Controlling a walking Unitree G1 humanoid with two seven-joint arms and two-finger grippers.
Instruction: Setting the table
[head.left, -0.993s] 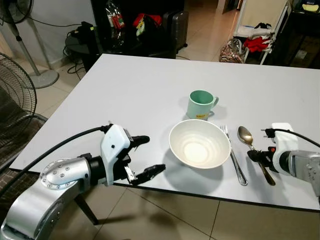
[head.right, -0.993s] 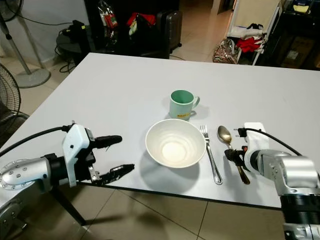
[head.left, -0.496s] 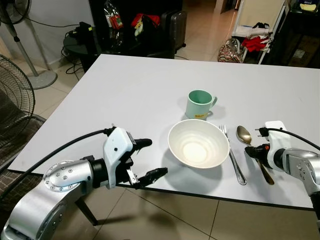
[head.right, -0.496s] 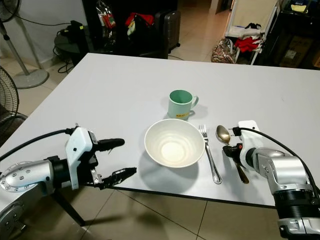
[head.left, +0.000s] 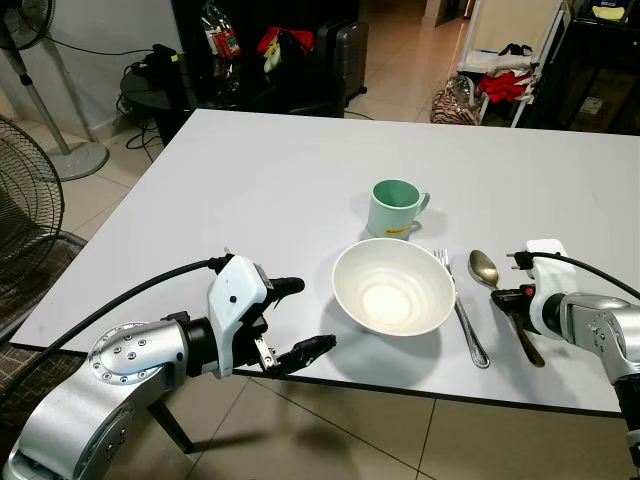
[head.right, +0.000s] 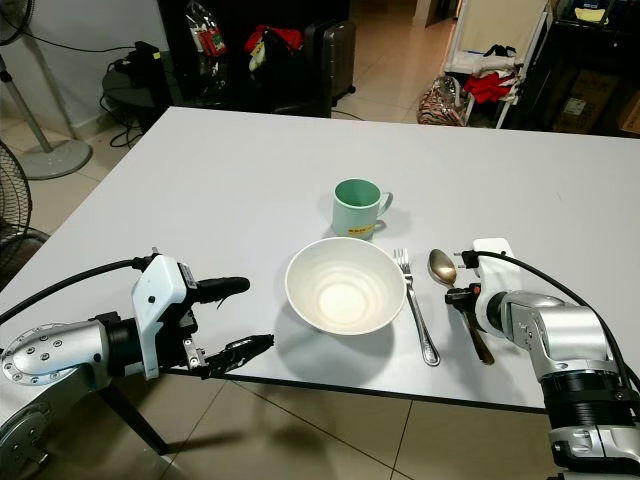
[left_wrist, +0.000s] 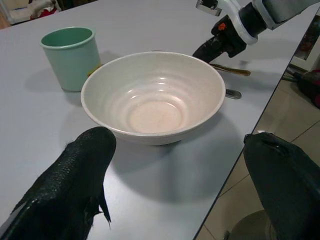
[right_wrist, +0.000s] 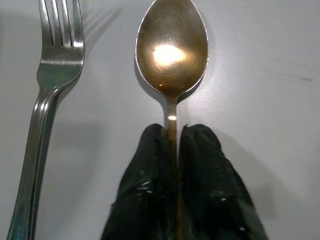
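Observation:
A white bowl (head.left: 393, 287) sits near the front edge of the white table (head.left: 270, 180), and a green mug (head.left: 394, 208) stands just behind it. Right of the bowl lie a fork (head.left: 462, 310) and a brass-coloured spoon (head.left: 485, 268), side by side and flat on the table. My right gripper (head.left: 507, 298) is shut on the spoon's handle just below its bowl; the right wrist view shows the spoon (right_wrist: 171, 47) and both fingers (right_wrist: 205, 165) pinching it. My left gripper (head.left: 295, 318) is open to the left of the bowl at the table's edge, holding nothing.
The table's front edge (head.left: 430, 385) runs just below the place setting, with tiled floor beneath. A standing fan (head.left: 30, 190) is at the left. Dark furniture, a suitcase (head.left: 340, 55) and clutter stand beyond the far edge.
The camera has shifted slightly. My right gripper has crept a little up the spoon's handle towards its bowl. The left arm has barely moved.

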